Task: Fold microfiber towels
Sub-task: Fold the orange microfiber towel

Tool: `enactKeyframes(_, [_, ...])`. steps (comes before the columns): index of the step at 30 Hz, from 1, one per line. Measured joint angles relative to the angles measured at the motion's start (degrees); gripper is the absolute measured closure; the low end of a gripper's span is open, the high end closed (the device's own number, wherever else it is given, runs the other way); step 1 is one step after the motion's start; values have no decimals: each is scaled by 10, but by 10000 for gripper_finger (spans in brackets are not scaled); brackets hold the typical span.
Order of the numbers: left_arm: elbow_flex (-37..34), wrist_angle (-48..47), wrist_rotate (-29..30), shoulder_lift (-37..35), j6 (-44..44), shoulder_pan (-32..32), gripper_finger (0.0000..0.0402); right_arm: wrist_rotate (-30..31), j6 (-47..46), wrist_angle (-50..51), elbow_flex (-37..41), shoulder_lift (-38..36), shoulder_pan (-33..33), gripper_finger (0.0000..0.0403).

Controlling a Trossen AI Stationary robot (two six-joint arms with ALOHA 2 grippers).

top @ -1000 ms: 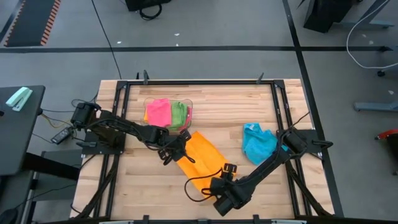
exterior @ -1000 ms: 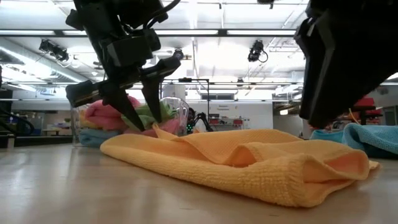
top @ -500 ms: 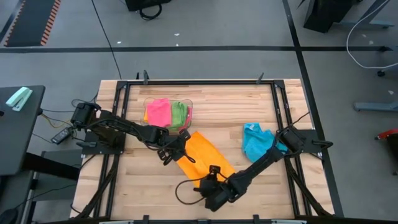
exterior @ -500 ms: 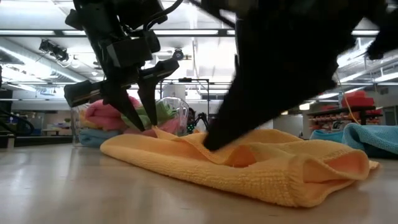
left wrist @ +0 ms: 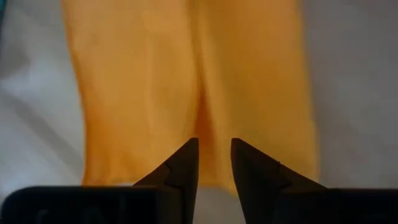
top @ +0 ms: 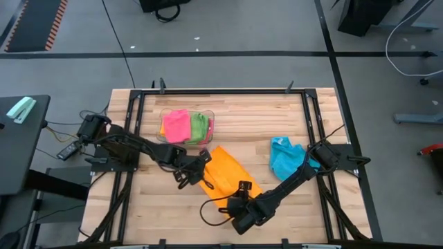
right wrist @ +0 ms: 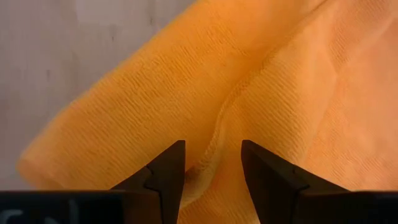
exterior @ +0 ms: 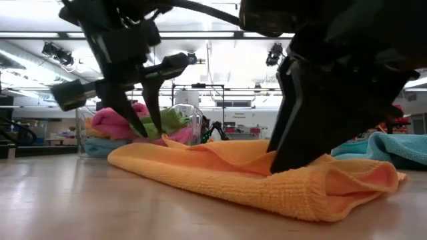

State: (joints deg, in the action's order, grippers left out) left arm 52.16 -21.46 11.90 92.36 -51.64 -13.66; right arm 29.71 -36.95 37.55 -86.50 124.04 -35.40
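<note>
Hanging the left pincer (top: 202, 180) just above the left border of the orange towel (top: 225, 173), tips pointing down. Standing its fingers (left wrist: 186, 162) a narrow gap apart, gripping nothing, with only cloth showing beyond them.

Pressing the right pincer (top: 239, 196) down onto the same towel's near end, toward the near edge of the counter (top: 277, 117). Standing its fingers (right wrist: 171, 165) parted, straddling a raised ridge of orange cloth; clamping nothing.

Seeing the orange towel lying rumpled around the counter's middle, running diagonally from the centre toward the near edge, with soft folds along its length and one thick fold at the near end.

Seeing the blue towel (top: 286, 158) lying bunched toward the right edge, well apart from both pincers and near the right arm's base.

Seeing the pink towel (top: 176, 124) and green towel (top: 199, 126) sitting side by side inside the clear bin (top: 212, 119), toward the far edge and left of the middle, pink on the left, green on the right, and the bin standing just beyond the orange towel's far corner.
</note>
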Motion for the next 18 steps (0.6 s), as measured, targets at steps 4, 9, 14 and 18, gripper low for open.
enactKeyframes(4, [0, -1, -31, -2, 0, -20, 303, -6, -7, 32, 0, 0, 0, 237])
enactKeyframes(9, [0, -2, -45, -2, 0, -36, 304, -22, -10, 59, 0, 0, 2, 237])
enactKeyframes(14, [0, -2, -45, -2, 0, -38, 311, -35, -23, 93, -1, -6, 4, 237])
enactKeyframes(18, [0, -2, -45, -2, -4, -38, 317, -43, -24, 108, -1, -18, 5, 237])
